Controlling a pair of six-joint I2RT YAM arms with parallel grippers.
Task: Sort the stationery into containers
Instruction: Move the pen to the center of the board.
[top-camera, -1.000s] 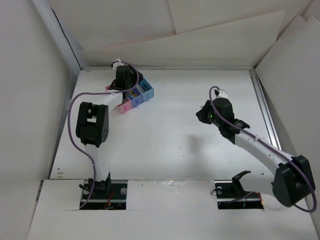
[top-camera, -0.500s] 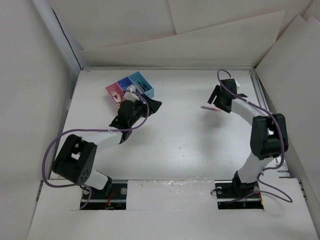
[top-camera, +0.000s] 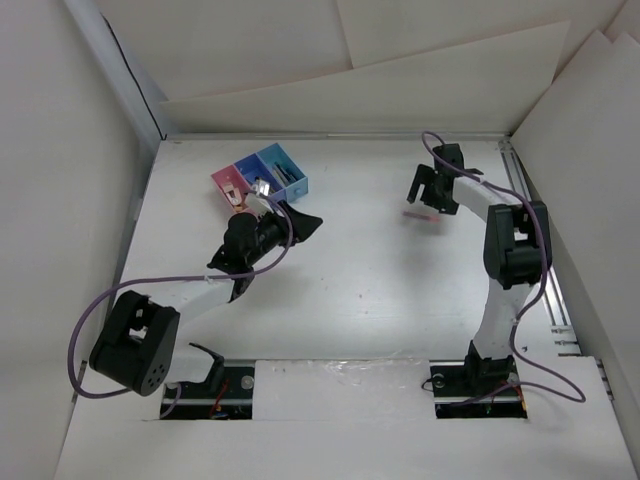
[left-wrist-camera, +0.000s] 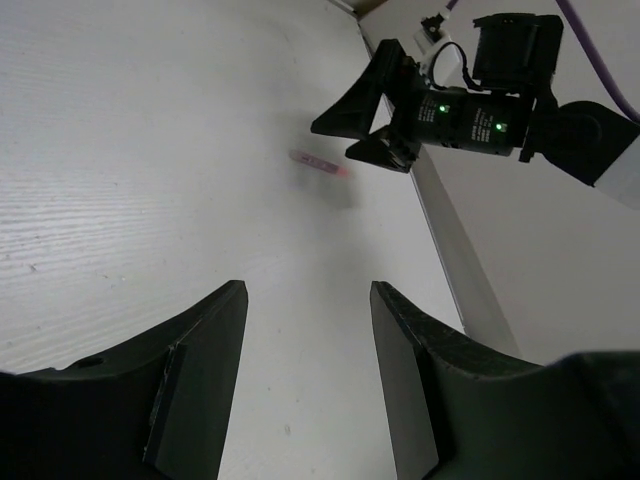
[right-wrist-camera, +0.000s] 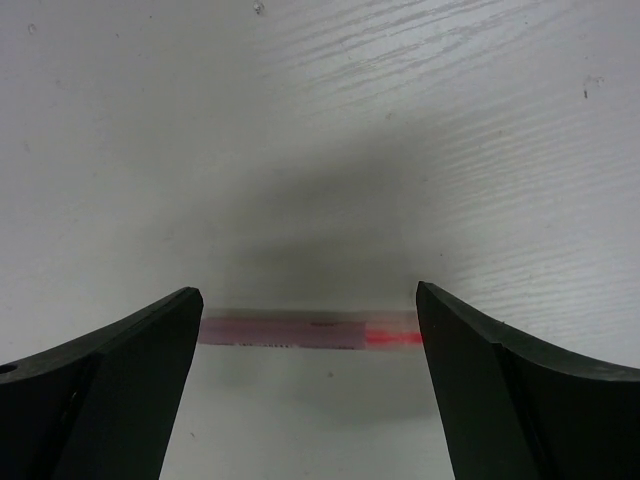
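Far left of table (top-camera: 350, 290), top view: containers (top-camera: 260, 178) = 3 joined bins in a row, set at a slant near the back-left corner. The pink bin (top-camera: 226, 186) is at the left end w/ a small pale item inside. The dark blue bin (top-camera: 249, 172) is in the middle. The light blue bin (top-camera: 287, 170) is at the right end w/ thin dark sliver(s) lying along it. All contents are too small to ID. Left gripper (left-wrist-camera: 308, 300) sits just in front of the bins, near the light blue end, not touching them. Its jaws are spread, nothing between them, and it points across the table toward the right arm. Center-right: pink-red pen (right-wrist-camera: 310, 332) lies flat on the table, well apart from the bins. Right gripper (top-camera: 427, 195) is right over it w/ jaws spread wide. In the wrist view the pen spans the gap between the fingers (right-wrist-camera: 120, 380), its ends reaching both inner edges. It's blurry, so can't tell if there's contact; not pinched.
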